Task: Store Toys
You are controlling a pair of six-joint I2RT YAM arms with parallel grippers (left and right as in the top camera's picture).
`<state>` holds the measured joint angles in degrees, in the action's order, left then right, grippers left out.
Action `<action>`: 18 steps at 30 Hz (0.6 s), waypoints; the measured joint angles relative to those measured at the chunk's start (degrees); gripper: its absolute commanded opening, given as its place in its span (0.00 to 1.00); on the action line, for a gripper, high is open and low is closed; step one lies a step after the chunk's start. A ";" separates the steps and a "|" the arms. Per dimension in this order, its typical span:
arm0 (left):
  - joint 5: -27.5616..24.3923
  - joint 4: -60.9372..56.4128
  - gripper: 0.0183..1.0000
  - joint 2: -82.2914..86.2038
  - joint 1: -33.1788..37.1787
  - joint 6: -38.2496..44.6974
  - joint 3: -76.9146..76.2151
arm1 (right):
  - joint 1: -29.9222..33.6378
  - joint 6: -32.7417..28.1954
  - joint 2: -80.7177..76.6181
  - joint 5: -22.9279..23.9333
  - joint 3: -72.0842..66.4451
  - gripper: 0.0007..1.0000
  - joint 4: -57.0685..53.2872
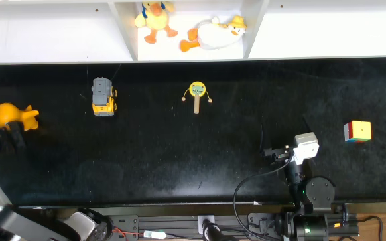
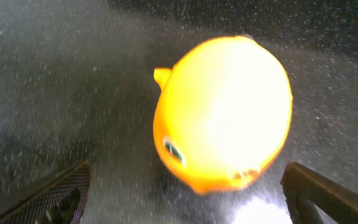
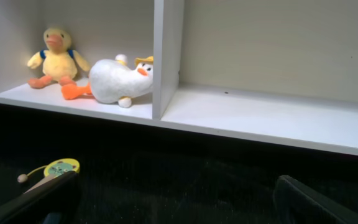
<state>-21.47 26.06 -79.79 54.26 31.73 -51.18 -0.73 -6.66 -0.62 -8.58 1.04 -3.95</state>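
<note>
An orange, rounded toy animal (image 1: 15,116) lies on the black table at the far left. In the left wrist view the orange toy (image 2: 225,112) sits between the spread fingers of my left gripper (image 2: 188,205), which is open and just short of it. From above, the left gripper (image 1: 5,137) is right beside the toy. My right gripper (image 1: 275,152) is open and holds nothing, well above the table on the right. A yellow duck plush (image 1: 155,17) and a white duck plush (image 1: 213,33) lie in the middle shelf compartment.
A yellow-grey toy truck (image 1: 102,97), a small rattle drum (image 1: 197,94) and a colour cube (image 1: 358,131) lie on the table. The white shelf (image 1: 59,30) runs along the back; the right wrist view shows its right compartment (image 3: 278,118) beside the plush ducks.
</note>
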 measured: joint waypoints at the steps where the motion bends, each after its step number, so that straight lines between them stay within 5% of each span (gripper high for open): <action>1: 0.00 -0.85 1.00 -0.68 -0.42 0.07 0.00 | 0.00 -0.02 -0.02 0.02 0.00 1.00 0.02; 5: 0.00 -3.65 1.00 -2.29 -2.25 0.24 -0.02 | 0.00 0.00 0.00 0.02 0.00 0.99 -0.02; 11: -0.04 -5.29 0.34 -2.54 -3.41 0.37 -0.09 | 0.00 0.00 -0.02 0.02 0.00 1.00 0.00; 18: -0.20 -3.28 0.12 -2.51 -3.56 1.14 -0.22 | 0.00 0.00 0.00 0.02 0.00 1.00 0.00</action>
<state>-21.67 22.79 -82.30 50.70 32.86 -51.40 -0.73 -6.66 -0.62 -8.56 1.04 -3.95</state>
